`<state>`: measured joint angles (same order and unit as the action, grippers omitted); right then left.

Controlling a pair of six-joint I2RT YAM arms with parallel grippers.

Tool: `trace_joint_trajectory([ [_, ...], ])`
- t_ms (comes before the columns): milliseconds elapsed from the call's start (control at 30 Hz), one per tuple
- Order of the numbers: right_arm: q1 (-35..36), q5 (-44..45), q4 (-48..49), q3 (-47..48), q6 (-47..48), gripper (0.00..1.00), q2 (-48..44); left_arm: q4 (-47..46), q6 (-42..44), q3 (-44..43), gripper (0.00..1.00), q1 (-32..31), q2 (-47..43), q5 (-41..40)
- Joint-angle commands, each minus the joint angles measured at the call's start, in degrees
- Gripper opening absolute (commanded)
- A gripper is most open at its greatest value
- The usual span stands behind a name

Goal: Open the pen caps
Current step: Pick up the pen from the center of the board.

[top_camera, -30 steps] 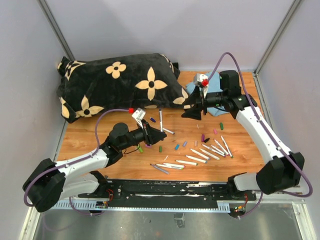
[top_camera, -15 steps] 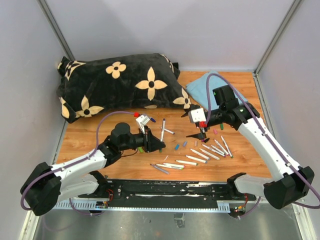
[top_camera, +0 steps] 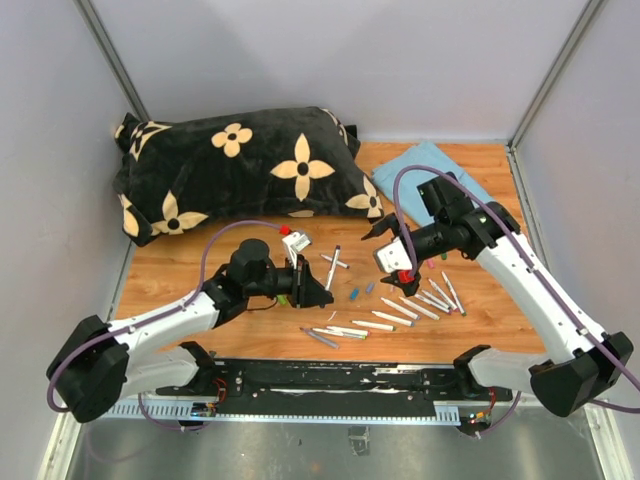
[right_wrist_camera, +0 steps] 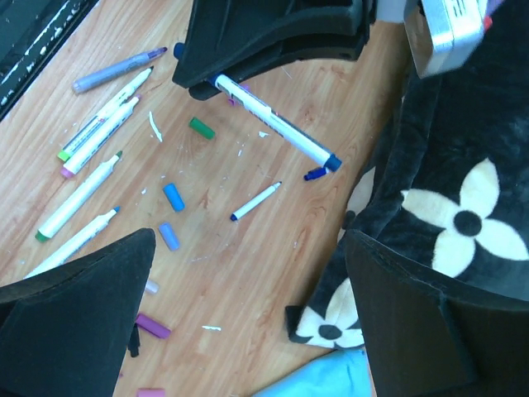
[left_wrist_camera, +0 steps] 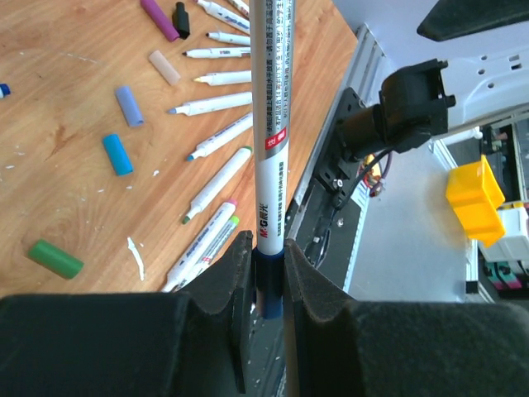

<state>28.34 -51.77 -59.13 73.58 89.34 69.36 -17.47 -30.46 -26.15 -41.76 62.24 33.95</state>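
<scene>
While my left claw [left_wrist_camera: 266, 248] pinches one pen [left_wrist_camera: 273, 124] by its dark end, my right claw [right_wrist_camera: 250, 234] gapes wide, empty. More than six loose caps [left_wrist_camera: 116, 154] lie on the table [left_wrist_camera: 50, 83] beside uncapped pens [left_wrist_camera: 216, 103]; my left wrist view cuts off the held pen's top.

Six of the loose caps, all lying flat (short, plain cylinders): green cap [left_wrist_camera: 55, 259] nearest, then a trail running off toward one o'clock, blue cap [left_wrist_camera: 116, 154], lavender cap [left_wrist_camera: 128, 105], pale pink cap [left_wrist_camera: 163, 67], and purple cap [left_wrist_camera: 159, 18] just beside black cap [left_wrist_camera: 180, 16].
</scene>
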Motion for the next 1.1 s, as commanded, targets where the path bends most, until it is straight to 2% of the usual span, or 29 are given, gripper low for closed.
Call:
trace_joint_trajectory([
  [0,4.19,6.05,-5.83,3.29,6.54,0.98,1.57,2.34,1.31,-3.8,0.0,0.27,2.33,4.41],
  [100,5.98,10.39,-6.42,4.34,7.35,0.99,2.16,5.39,2.25,-6.1,0.0,0.25,4.56,5.33],
  [333,8.77,14.54,-8.22,6.11,9.3,1.0,2.92,9.26,3.91,-8.69,0.0,-0.39,8.11,6.86],
  [633,12.85,18.49,-8.98,7.13,10.13,0.94,3.69,12.0,5.49,-10.55,0.0,-1.7,11.43,8.23],
  [867,20.35,28.95,-6.93,6.31,9.38,0.89,6.3,14.46,6.94,-12.98,0.0,-3.09,14.21,9.16],
  [1067,23.66,33.19,-0.84,0.22,7.46,0.77,6.43,13.39,6.86,-12.65,0.0,-3.29,13.92,10.87],
])
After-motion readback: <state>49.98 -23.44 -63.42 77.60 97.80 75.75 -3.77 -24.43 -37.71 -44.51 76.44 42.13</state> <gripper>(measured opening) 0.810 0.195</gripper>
